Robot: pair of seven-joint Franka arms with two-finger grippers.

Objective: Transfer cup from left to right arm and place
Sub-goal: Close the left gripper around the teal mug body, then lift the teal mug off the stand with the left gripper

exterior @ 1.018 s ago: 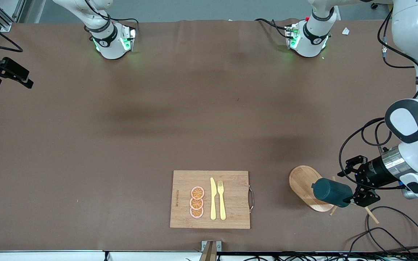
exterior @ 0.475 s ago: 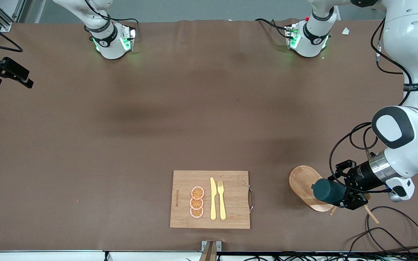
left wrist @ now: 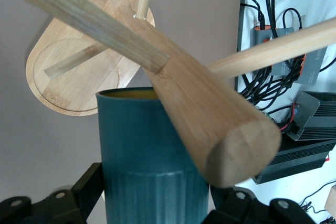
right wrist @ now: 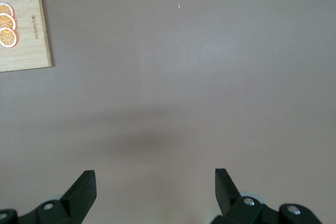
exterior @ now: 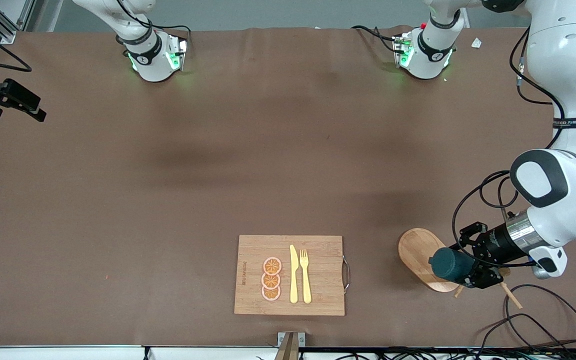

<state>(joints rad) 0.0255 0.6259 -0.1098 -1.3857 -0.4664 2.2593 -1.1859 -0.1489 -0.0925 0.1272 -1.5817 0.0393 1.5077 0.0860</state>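
The left gripper is clamped around the dark teal cup, a finger on each side. The cup hangs on the wooden peg stand, over the stand's oval base, toward the left arm's end of the table. The right gripper waits with fingers spread above bare tabletop. A bamboo cutting board carries three orange slices, a yellow knife and a fork.

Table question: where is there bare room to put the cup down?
Bare brown table stretches from the cutting board up to the arm bases. A narrow strip lies between the board and the wooden stand. It is crowded there, where the left tool grips the cup.
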